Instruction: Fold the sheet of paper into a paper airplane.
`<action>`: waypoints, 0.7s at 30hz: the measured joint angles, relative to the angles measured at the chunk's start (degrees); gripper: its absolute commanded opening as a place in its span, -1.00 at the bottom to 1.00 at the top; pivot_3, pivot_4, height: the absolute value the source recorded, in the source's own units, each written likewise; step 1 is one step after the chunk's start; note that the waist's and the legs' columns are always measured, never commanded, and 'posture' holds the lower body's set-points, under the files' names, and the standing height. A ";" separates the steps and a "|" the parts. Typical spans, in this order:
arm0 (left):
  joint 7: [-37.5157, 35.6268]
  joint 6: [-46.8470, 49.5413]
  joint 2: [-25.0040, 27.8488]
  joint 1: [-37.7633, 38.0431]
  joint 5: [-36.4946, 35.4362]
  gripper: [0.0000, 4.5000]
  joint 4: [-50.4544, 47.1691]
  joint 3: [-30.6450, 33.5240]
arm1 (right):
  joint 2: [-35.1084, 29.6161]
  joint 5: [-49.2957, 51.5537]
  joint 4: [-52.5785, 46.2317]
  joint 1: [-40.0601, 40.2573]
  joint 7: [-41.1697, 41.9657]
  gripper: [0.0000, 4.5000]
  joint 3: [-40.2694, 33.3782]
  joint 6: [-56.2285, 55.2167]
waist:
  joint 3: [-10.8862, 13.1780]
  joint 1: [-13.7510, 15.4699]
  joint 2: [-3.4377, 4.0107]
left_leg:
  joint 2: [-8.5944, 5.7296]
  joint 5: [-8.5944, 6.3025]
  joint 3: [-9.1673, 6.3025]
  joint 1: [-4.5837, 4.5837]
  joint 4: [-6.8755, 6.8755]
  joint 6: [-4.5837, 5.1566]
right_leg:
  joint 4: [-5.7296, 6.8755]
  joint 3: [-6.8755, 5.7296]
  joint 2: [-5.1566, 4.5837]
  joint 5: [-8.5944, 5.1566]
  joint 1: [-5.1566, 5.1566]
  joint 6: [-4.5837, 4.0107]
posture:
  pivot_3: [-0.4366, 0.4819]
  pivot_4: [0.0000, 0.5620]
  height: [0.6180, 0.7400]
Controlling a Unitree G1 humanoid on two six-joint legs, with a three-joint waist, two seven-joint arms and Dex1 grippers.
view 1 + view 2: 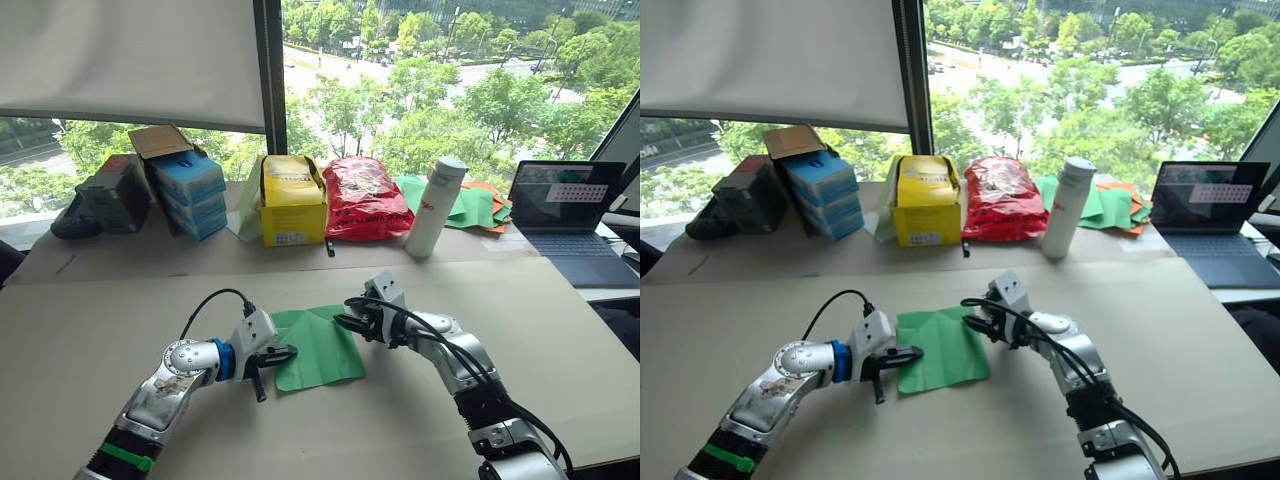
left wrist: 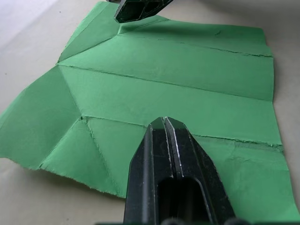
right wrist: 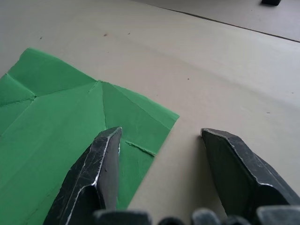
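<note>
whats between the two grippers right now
The sheet of paper lies flat, creased, between the left gripper and the right gripper, seen from the left eye view.

The green sheet of paper (image 2: 168, 79) is thin, matt and creased, one edge ragged. The table (image 1: 90, 340) looks smooth, matt beige. The black fingers (image 3: 243, 168) are glossy, scuffed plastic.

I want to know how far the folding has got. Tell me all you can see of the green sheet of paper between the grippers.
The sheet of paper is thin, bright green and lies opened out, nearly flat, on the tan table. Long parallel creases cross it and diagonal creases run to its corners; one edge looks roughly torn. The left gripper, fingers together, lies over one edge. The right gripper is open at the opposite edge, one finger over a corner, the other over bare table.
</note>
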 measured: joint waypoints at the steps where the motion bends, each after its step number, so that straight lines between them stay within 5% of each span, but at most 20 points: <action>1: -0.32 0.04 -0.72 -0.69 -0.01 -1.00 0.46 -0.47 | 0.21 -0.03 0.00 0.00 -0.02 0.33 -0.01 0.00 | 0.00 -0.01 0.00 | 0.00 0.00 0.00 -0.01 0.00 0.00 | 0.00 0.00 0.10 0.00 -0.01 0.00 | -0.05 -0.47 1.00; 8: -2.21 -2.19 -5.84 -5.19 1.32 -1.00 4.92 -5.41 | 0.53 0.00 -0.93 0.23 -0.04 0.33 0.00 0.18 | 0.00 -0.10 0.00 | 0.01 0.01 0.01 -0.13 0.00 -0.02 | -0.02 0.01 0.31 0.00 -0.09 0.00 | -0.05 -0.47 1.00; 19: -3.49 -6.81 -5.61 -6.08 2.91 -1.00 7.66 -6.27 | 0.81 0.05 -2.86 1.40 -0.07 0.33 0.45 0.90 | 0.00 -0.08 0.00 | 0.02 0.00 0.00 -0.12 0.01 0.02 | -0.04 0.01 0.30 0.00 -0.07 0.00 | -0.05 -0.47 1.00; 21: -3.49 -6.93 -5.61 -5.99 3.03 -1.00 7.62 -6.25 | 1.14 0.06 -3.19 1.76 -0.22 0.10 0.44 0.90 | 0.00 -0.08 0.00 | 0.02 0.00 0.00 -0.11 0.01 0.02 | -0.03 0.01 0.30 0.00 -0.06 0.00 | -0.05 -0.47 1.00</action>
